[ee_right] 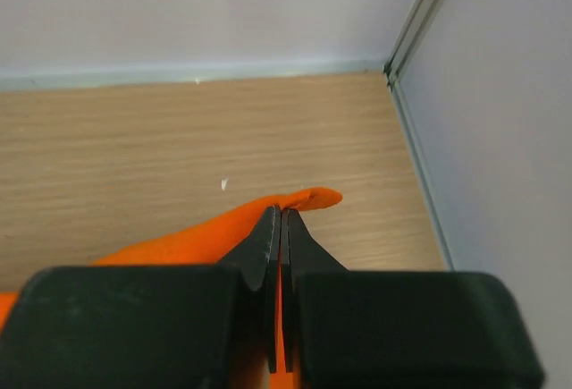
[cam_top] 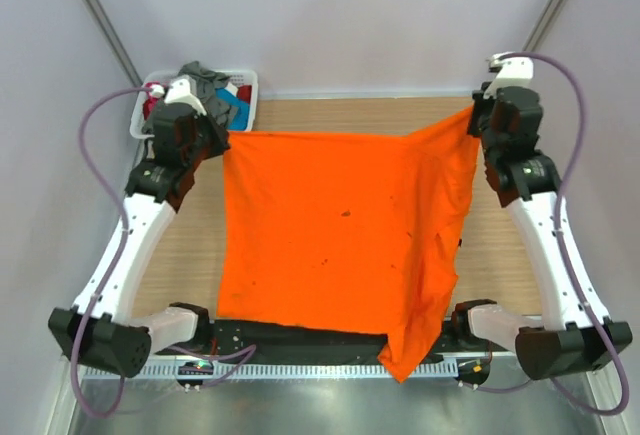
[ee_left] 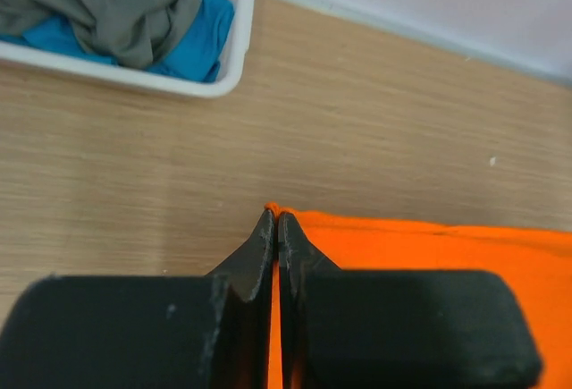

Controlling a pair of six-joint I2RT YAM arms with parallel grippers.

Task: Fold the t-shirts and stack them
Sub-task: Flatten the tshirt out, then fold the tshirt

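At the near edge of the table (cam_top: 195,255), one corner of the orange t-shirt (cam_top: 330,235) spills over the side while the rest is held up in the air over the middle — not yet the layout a first fold needs, I judge. Farther back, the left end effector (ee_left: 275,219) and the right end effector (ee_right: 281,215) are each clamped tight on a far corner, seemingly to pull the cloth smooth — and beyond, at the far left, the white basket (cam_top: 250,77) holds the grey, teal and red t-shirts (ee_left: 134,13).

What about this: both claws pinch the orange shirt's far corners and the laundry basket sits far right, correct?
No: the top external view shows the basket far left. The left gripper and right gripper pinch the orange t-shirt by its far corners.
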